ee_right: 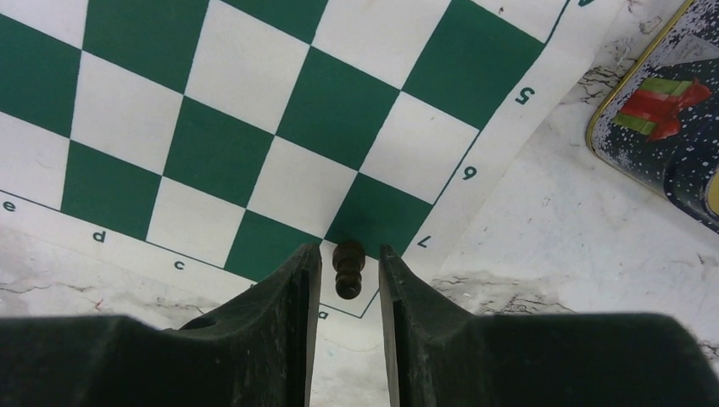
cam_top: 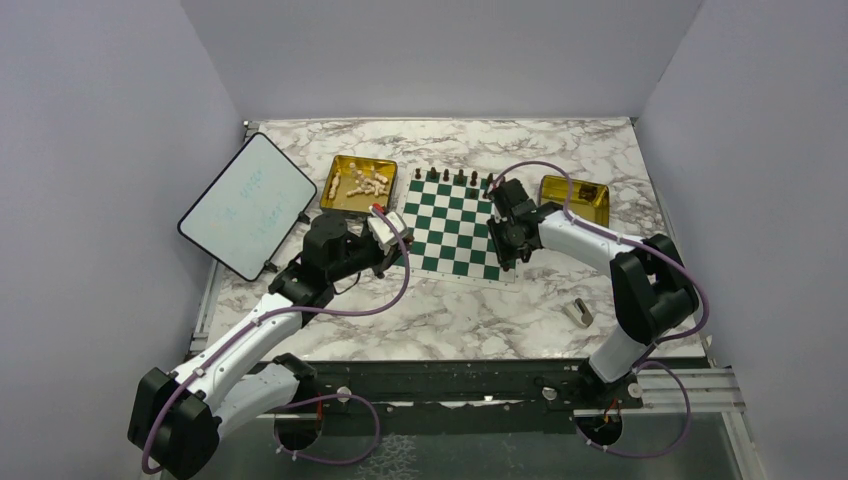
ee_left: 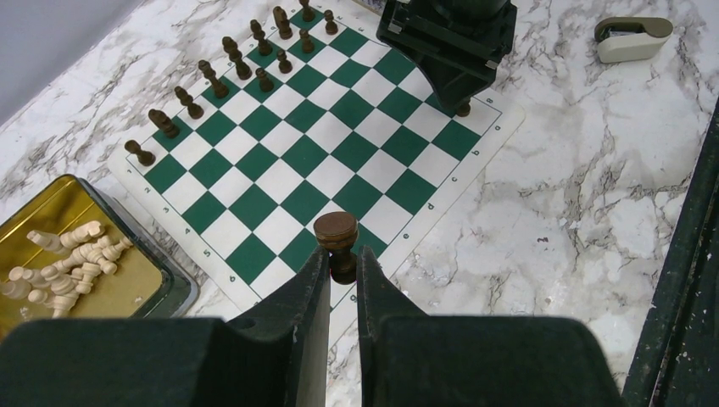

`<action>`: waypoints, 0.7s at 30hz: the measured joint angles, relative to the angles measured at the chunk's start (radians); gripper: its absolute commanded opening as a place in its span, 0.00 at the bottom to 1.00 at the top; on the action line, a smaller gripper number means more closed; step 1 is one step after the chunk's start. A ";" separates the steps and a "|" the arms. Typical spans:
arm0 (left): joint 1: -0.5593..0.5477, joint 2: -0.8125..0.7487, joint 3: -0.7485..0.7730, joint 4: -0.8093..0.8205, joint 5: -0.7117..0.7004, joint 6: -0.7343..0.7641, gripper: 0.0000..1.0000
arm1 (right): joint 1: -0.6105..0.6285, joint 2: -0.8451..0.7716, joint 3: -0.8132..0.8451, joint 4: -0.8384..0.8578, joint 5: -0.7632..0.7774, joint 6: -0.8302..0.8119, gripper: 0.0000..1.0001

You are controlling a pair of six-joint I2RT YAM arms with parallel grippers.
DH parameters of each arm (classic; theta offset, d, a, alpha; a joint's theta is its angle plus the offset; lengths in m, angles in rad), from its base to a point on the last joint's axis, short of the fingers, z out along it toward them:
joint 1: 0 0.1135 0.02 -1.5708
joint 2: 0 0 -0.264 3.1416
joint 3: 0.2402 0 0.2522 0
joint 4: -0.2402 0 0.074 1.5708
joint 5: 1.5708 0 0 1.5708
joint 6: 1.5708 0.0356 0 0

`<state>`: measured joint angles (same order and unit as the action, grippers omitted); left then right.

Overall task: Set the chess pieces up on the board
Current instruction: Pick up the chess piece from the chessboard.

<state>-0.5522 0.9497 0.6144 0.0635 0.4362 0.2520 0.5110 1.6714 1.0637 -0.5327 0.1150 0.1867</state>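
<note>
The green and white board (cam_top: 455, 225) lies mid-table. Several dark chess pieces (cam_top: 455, 178) stand along its far edge, also seen in the left wrist view (ee_left: 216, 80). My left gripper (ee_left: 342, 263) is shut on a dark brown piece (ee_left: 336, 231), held over the board's left border (cam_top: 390, 235). My right gripper (ee_right: 349, 263) is open at the board's right edge (cam_top: 505, 235). A dark pawn (ee_right: 348, 268) stands between its fingers on a corner square, touching neither. Cream pieces (cam_top: 362, 182) lie in a gold tray.
The gold tray (cam_top: 338, 200) sits left of the board, a second gold tray (cam_top: 575, 197) right of it. A white tablet (cam_top: 248, 205) lies at the far left. A small stapler lies near the right arm's base.
</note>
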 measured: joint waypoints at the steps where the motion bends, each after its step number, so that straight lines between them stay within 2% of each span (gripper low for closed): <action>1: 0.000 0.000 0.000 0.000 0.000 0.000 0.10 | 0.000 0.000 -0.003 0.000 0.001 0.001 0.36; 9: 0.000 0.000 0.000 0.000 0.000 0.000 0.10 | 0.000 -0.001 -0.027 -0.002 0.002 0.005 0.28; 21: -0.006 0.000 0.000 -0.001 0.000 0.000 0.10 | 0.000 -0.022 -0.029 -0.014 0.002 0.009 0.27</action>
<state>-0.5587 0.9497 0.6144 0.0628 0.4358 0.2523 0.5110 1.6493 1.0344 -0.5468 0.1165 0.1959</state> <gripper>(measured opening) 0.139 0.269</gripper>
